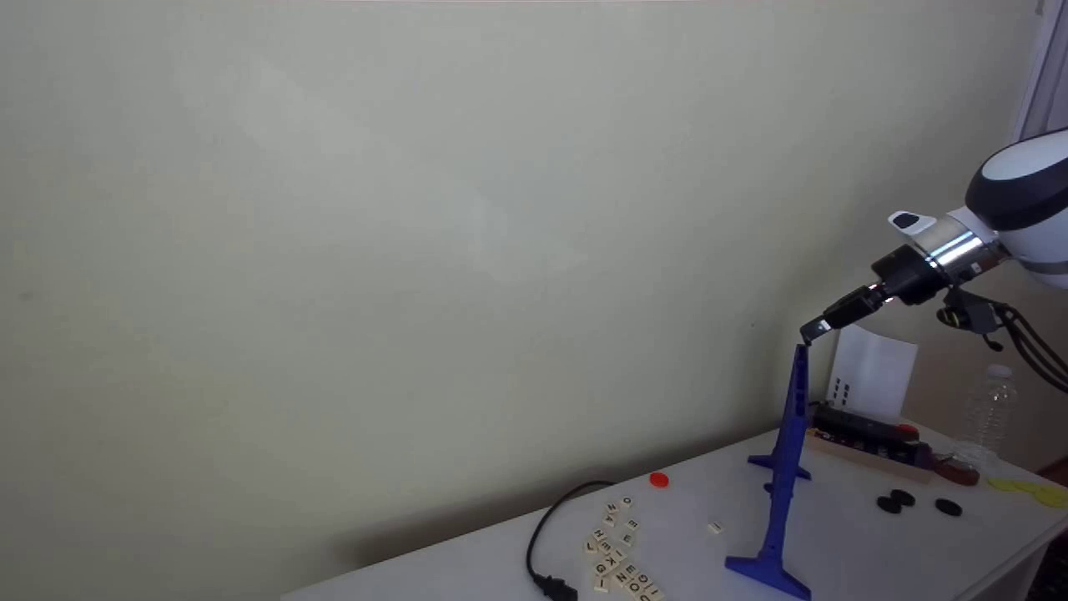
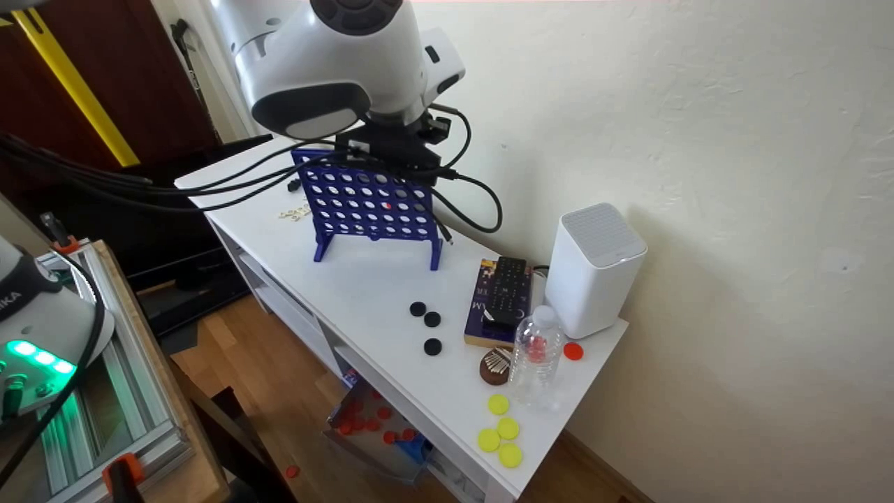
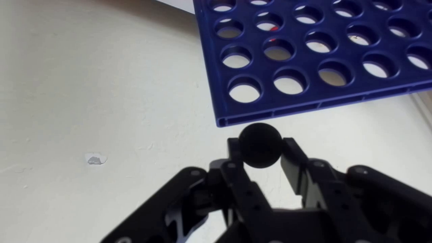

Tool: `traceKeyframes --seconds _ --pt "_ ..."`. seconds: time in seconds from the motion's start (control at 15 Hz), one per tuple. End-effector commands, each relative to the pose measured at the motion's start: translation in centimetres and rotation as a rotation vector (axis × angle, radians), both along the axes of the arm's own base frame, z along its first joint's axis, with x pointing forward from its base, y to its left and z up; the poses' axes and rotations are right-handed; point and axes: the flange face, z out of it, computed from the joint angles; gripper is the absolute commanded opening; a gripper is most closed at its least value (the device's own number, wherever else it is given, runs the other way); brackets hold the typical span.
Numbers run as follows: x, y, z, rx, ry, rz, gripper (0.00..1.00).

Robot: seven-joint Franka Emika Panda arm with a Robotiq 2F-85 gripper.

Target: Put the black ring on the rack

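Black disc (image 3: 259, 145) tight in the gripper (image 3: 262, 149) near the rack's (image 3: 305, 61) slotted top edge, open space alongside.

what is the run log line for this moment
jaws: shut on black disc | position: by top edge of blue rack | insertion: not yet | white table: three more black discs
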Motion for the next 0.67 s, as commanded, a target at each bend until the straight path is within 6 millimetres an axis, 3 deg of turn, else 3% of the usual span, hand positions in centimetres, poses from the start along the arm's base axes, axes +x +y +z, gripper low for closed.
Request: traceKeyframes --seconds 0.0,0.6 --pt "0.13 -0.38 -0.08 0.005 0.005 0.013 0.10" --pt "0.02 -0.24 -0.64 0.006 0.025 0.019 0.10"
